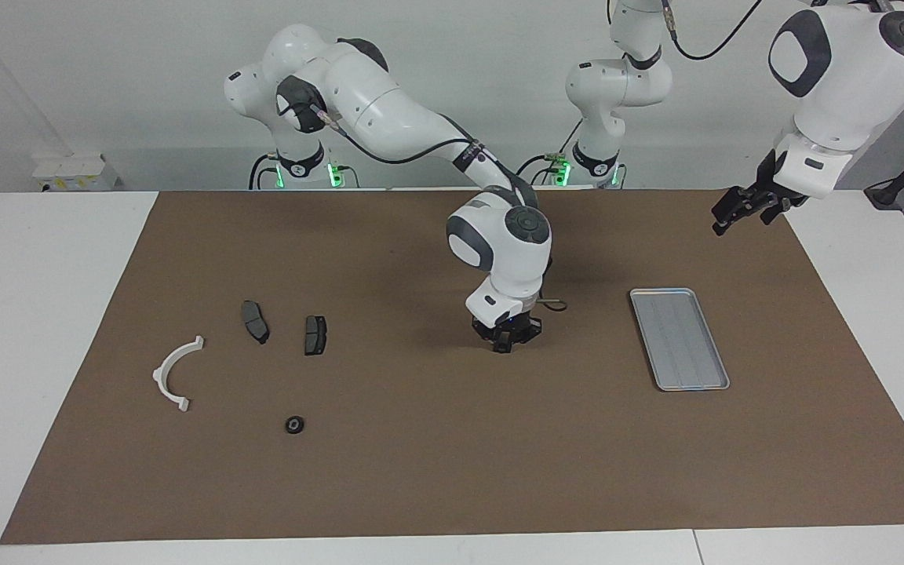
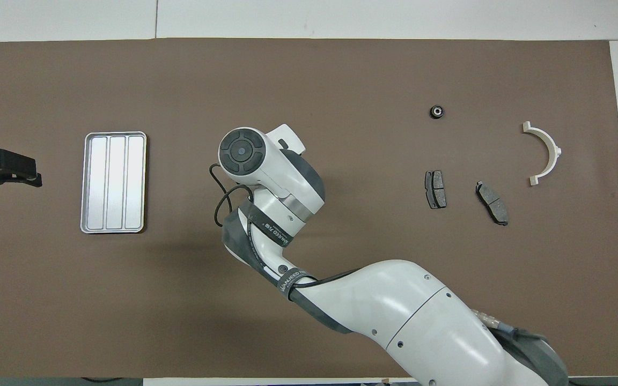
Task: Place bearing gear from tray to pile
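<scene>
The bearing gear [image 1: 294, 424] lies by the pile [image 1: 256, 322], well apart from the right gripper [image 1: 504, 348], whose jaws are partly closed over the bench mid-mat, and from the left gripper [image 1: 738, 212], jaws wide.

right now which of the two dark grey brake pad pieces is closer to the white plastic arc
The tilted dark grey brake pad nearer the right arm's end; it lies beside the white plastic arc, while the straighter pad lies toward the table's middle.

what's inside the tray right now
Nothing shows inside the tray: only its bare ribbed floor, fully in view from overhead. The bearing gear lies on the mat near the pile.
</scene>
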Robot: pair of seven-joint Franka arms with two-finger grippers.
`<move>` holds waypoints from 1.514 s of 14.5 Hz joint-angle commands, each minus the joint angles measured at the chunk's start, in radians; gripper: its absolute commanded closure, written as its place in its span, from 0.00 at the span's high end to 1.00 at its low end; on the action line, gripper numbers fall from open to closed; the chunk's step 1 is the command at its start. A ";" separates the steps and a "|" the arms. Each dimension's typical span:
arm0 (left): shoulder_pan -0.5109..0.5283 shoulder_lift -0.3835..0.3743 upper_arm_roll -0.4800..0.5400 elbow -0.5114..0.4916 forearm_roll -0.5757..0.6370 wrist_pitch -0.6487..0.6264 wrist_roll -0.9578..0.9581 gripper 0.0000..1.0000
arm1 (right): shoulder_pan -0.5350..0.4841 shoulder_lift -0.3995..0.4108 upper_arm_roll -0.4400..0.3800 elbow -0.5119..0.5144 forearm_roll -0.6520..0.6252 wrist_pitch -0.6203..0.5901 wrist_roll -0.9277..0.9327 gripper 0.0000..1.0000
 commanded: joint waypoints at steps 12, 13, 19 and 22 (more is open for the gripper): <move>-0.005 -0.014 0.004 -0.005 0.001 -0.004 0.005 1.00 | -0.381 -0.052 0.028 -0.062 0.008 0.015 -0.490 0.00; -0.005 -0.014 0.004 -0.005 0.001 -0.004 0.006 1.00 | -0.393 -0.055 0.028 -0.080 0.008 0.036 -0.522 0.00; -0.005 -0.014 0.004 -0.005 0.001 -0.004 0.005 1.00 | -0.436 -0.069 0.028 -0.123 0.001 0.044 -0.572 0.00; -0.005 -0.014 0.004 -0.005 0.001 -0.004 0.006 1.00 | -0.445 -0.070 0.028 -0.123 0.000 0.044 -0.590 0.00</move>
